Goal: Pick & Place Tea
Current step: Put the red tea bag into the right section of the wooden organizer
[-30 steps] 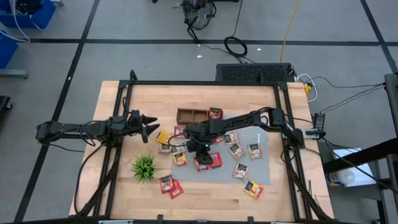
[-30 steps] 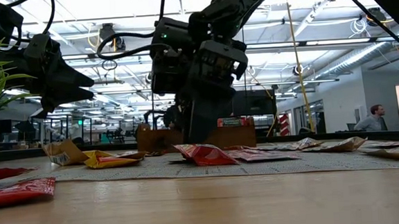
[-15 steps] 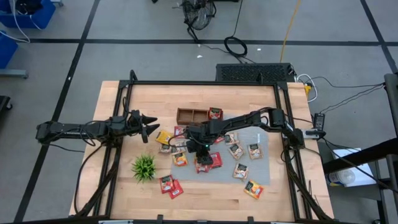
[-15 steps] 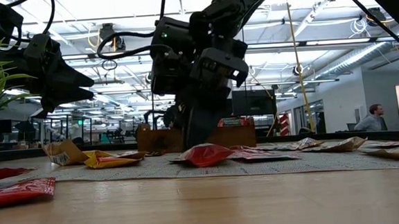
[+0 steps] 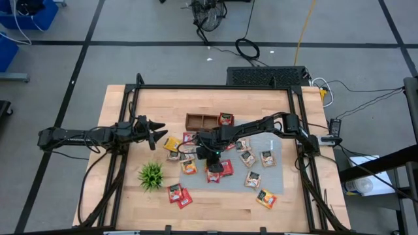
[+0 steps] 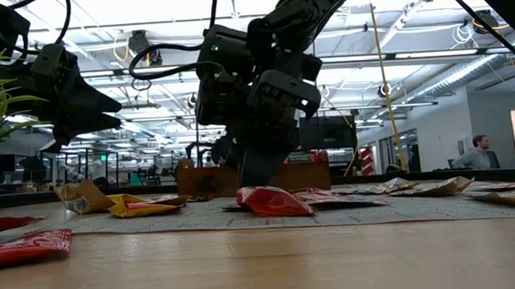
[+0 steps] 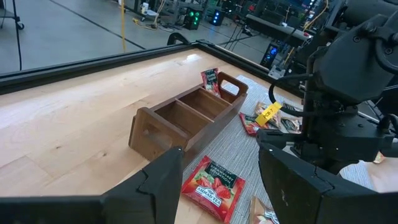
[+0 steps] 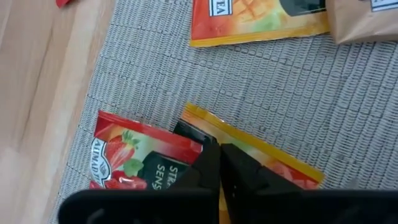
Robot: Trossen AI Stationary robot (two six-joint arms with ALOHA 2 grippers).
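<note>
A red strawberry tea packet [image 8: 134,163] lies on the grey mat [image 8: 267,87], its edge beside the tips of the closed right tool [image 8: 219,165]; the fingers hide part of the label. Under it an orange packet [image 8: 273,158] is half covered. The left tool [image 5: 157,132] hovers open, well apart over the tabletop [image 5: 124,196].

Green plant [image 5: 151,175], wooden tray [image 5: 202,121], grey mat [image 5: 276,179]

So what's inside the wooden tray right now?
One red tea packet stands in the end compartment of the wooden tray. The other two compartments look empty in the left wrist view, though their near walls hide part of the floors.
</note>
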